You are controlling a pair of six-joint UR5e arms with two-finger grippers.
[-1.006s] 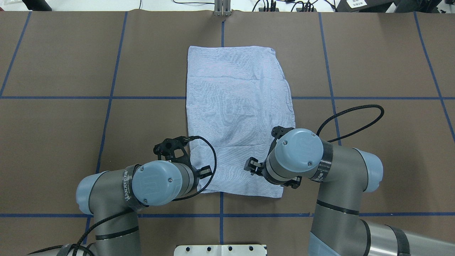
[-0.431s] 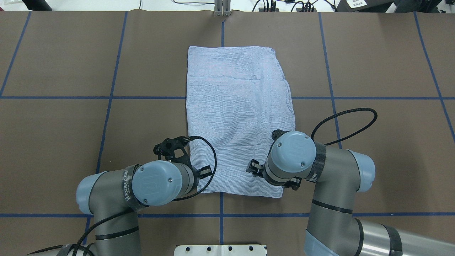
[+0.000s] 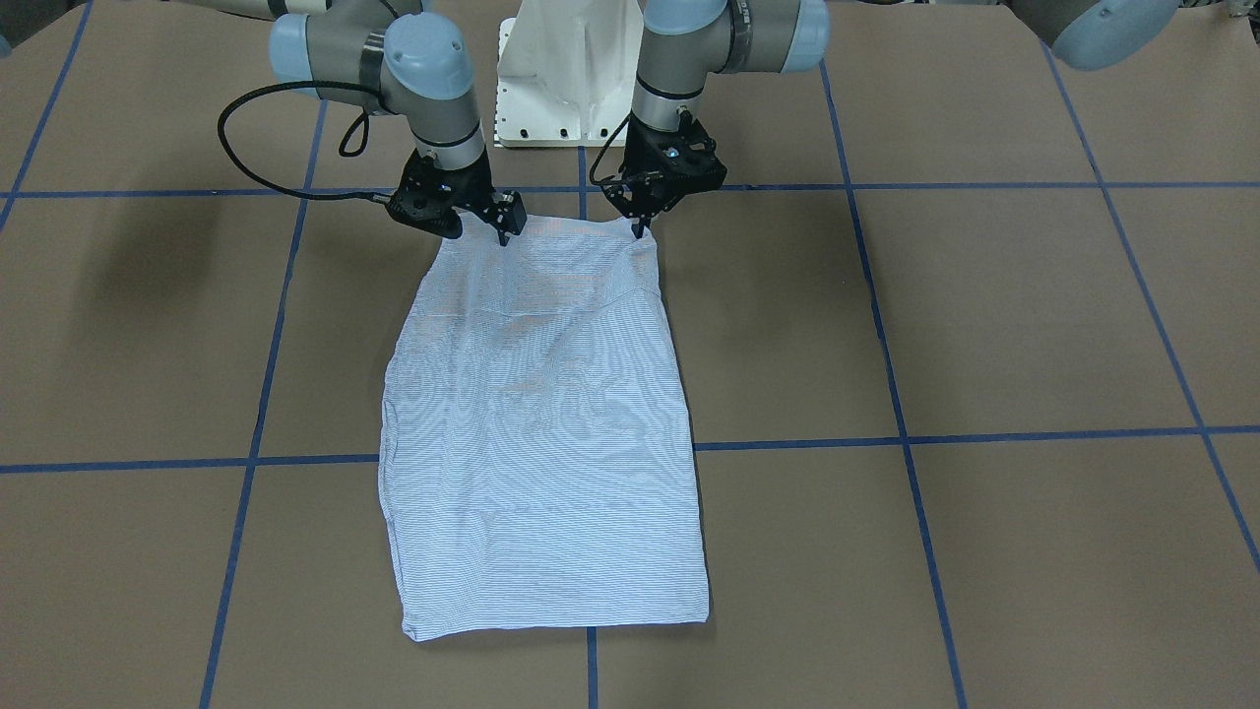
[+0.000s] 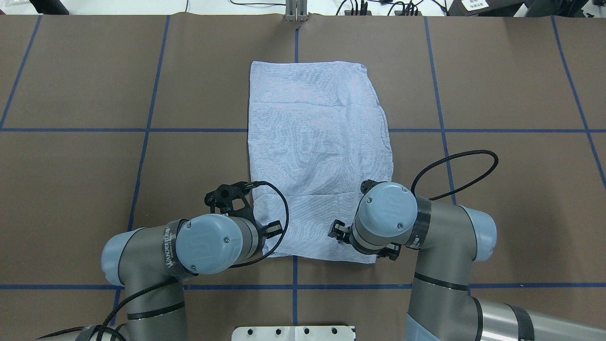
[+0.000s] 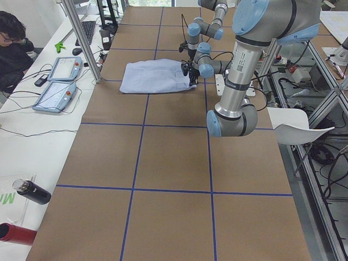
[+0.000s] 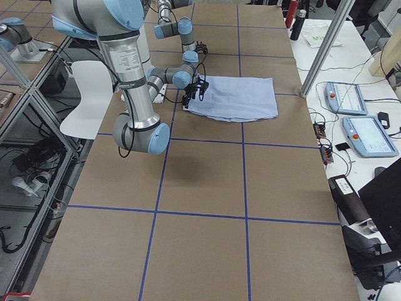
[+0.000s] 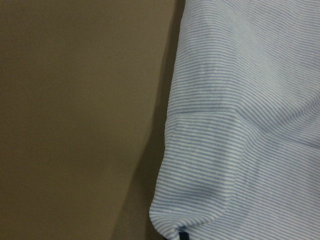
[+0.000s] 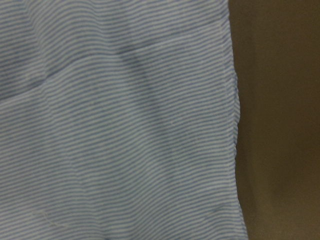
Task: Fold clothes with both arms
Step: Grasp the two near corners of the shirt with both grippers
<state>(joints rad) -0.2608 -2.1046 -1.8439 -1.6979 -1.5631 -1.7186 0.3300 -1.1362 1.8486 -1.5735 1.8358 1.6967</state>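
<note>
Flanking near hem of shirt (image 4: 317,156), we note folded strip lying flat on table (image 4: 497,94), long axis running straight away from robot. At near left corner, left gripper (image 3: 640,232) shows tips together, seemingly pinching cloth. At near right corner, right gripper (image 3: 502,234): open, not yet gripping. We judge both equally near.

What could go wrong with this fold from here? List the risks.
1. The shirt lies in stacked layers; the left tool at its near corner may pinch only the top one, opening the fold.
2. The right tool looks less squarely on its corner than the left, so a joint lift could skew the fold.
</note>
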